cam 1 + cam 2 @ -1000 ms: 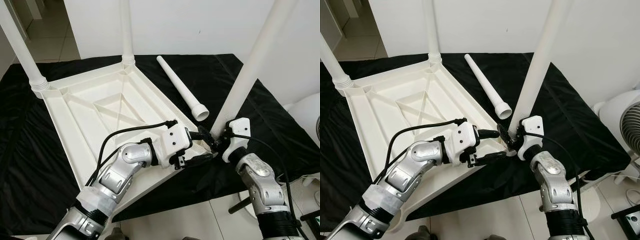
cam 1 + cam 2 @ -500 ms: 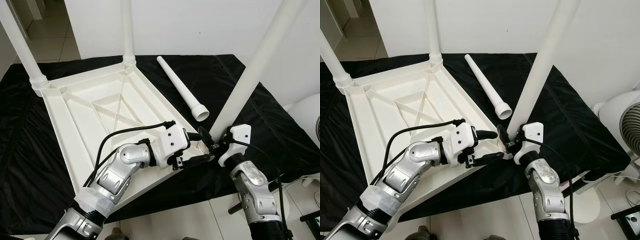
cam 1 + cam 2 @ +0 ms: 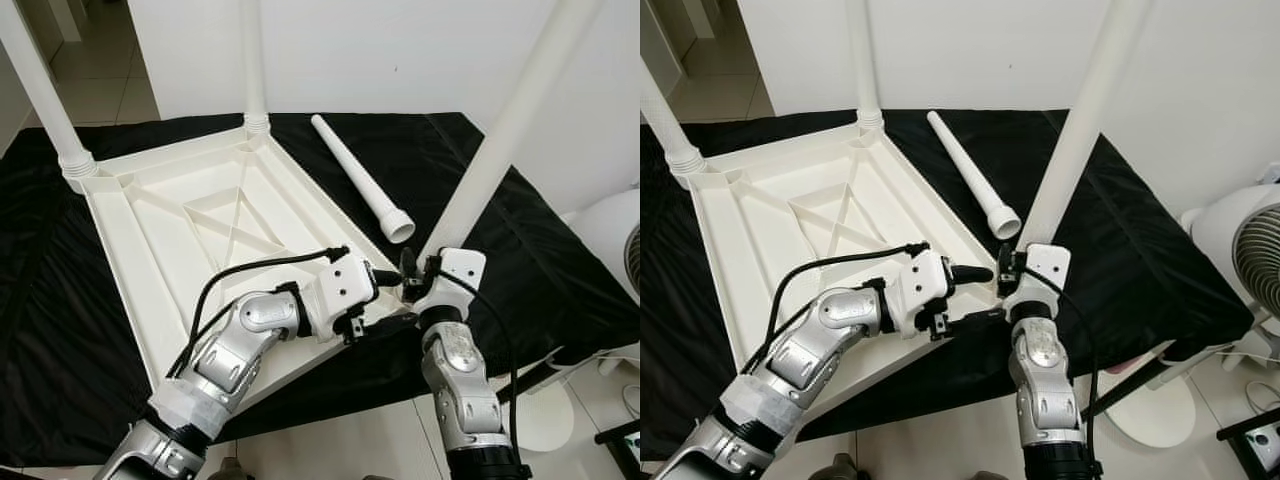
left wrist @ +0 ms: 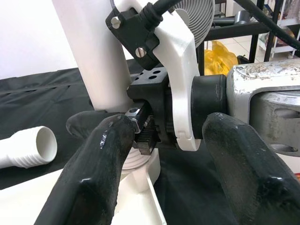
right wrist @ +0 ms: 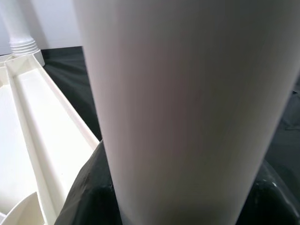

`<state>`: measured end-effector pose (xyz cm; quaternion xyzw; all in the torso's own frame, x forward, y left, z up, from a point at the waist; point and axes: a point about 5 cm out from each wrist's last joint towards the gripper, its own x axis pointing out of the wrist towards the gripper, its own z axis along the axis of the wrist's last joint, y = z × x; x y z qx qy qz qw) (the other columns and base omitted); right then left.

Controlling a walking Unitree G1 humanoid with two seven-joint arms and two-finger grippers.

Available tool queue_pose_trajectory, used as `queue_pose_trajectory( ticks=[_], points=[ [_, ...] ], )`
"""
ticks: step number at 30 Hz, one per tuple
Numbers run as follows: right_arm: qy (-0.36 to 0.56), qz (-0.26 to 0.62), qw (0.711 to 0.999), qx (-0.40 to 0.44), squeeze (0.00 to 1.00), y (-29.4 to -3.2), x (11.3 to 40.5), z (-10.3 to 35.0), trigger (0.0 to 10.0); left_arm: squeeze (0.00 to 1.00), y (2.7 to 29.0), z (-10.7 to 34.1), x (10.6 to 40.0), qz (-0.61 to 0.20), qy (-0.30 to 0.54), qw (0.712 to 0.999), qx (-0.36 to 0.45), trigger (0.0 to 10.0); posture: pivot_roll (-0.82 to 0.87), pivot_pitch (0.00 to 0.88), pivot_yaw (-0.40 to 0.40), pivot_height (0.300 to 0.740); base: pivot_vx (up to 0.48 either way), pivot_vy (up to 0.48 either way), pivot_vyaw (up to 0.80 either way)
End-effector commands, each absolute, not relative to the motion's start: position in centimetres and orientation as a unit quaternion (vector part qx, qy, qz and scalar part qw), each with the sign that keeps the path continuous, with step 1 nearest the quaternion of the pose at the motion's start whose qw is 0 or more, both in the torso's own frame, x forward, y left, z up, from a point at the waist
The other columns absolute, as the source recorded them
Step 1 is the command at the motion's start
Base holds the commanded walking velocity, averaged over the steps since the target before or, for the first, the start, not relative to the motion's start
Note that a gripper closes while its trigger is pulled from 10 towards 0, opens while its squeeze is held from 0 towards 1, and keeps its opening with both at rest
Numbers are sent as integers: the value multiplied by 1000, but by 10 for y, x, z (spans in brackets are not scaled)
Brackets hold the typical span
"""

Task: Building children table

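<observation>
The right tool point(image 3: 1012, 272) is gripping the base of the third table leg point(image 3: 1080, 130), its black fingers point(image 5: 89, 187) clamped around the white tube just above the near corner socket of the upturned tabletop point(image 3: 190, 230). The leg is leaning away to the right instead of standing straight. The left tool point(image 3: 385, 305) is sitting spread wide at that same corner, both fingers side by side above the tabletop's rim, closing on nothing. The tabletop is lying underside up on a black cloth point(image 3: 480, 200), with two legs point(image 3: 40, 90) already standing in the far sockets and a fourth leg point(image 3: 360, 180) lying loose on the cloth beside it. A white fan point(image 3: 1250, 250) is standing off to the right. The parts look like light, stiff, smooth moulded plastic, so a hold low on the tube near its ribbed collar probably gives the best control, while the long free end could lever the grip loose. No brand, label or writing is readable.
</observation>
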<state>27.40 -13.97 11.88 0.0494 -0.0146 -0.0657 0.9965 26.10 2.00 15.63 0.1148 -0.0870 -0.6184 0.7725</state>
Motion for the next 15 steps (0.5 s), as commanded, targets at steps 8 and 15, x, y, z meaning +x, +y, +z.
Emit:
queue_pose_trajectory(
  ticks=[8, 15],
  points=[
    [2, -39, 996, 85, 0, -123, 269, 113, 10000, 0, 20, 154, 261, -623, -87, 768, 121, 10000, 16, 0, -31, 740, 0, 0, 0],
    [-19, 3, 997, 76, 1000, -134, 263, 120, 10000, 0, 19, 154, 260, -623, -91, 765, 132, 10000, 18, 0, -37, 740, 0, 0, 0]
  ],
)
